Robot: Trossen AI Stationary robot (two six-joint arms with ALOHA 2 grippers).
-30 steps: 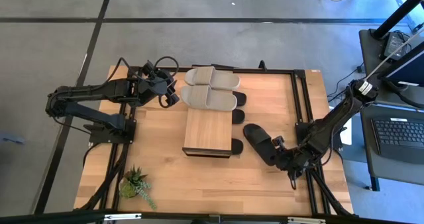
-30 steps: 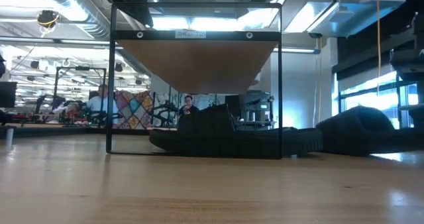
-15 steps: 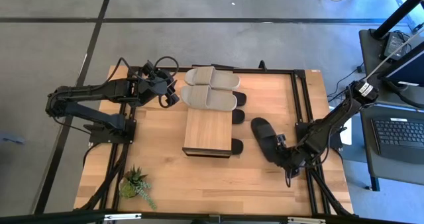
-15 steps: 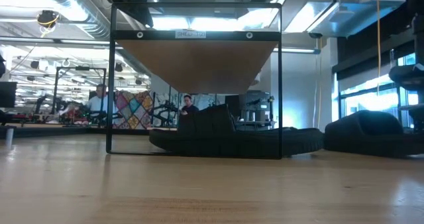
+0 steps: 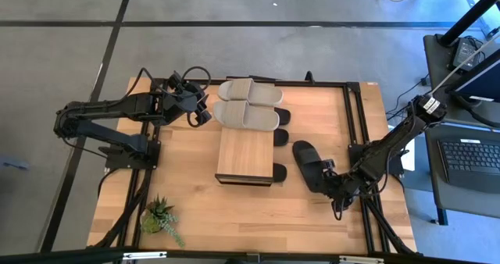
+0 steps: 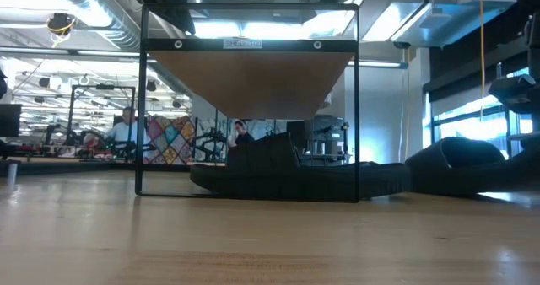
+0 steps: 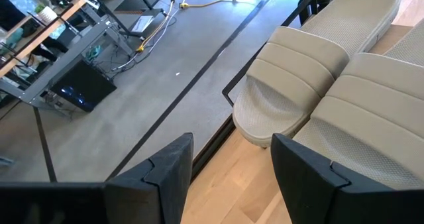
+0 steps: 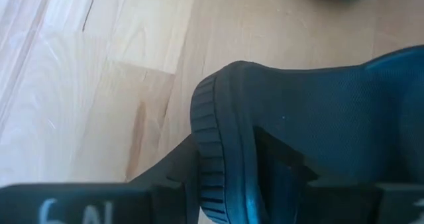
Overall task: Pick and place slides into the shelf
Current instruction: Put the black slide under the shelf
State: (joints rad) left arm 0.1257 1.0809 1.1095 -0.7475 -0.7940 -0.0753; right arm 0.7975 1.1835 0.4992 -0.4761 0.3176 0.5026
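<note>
Now right gripper (image 5: 326, 178) has dragged black slide (image 5: 306, 161) shelfward (image 5: 245, 156).

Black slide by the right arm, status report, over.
Right gripper shut on black slide, right of shelf. Left gripper open, waiting beside beige slides. Black slide already under shelf.

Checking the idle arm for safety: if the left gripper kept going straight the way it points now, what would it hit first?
Most likely the beige slides: the left gripper, fingers open, points at the pair lying just ahead on the table's far side. Which one first is unclear.
</note>
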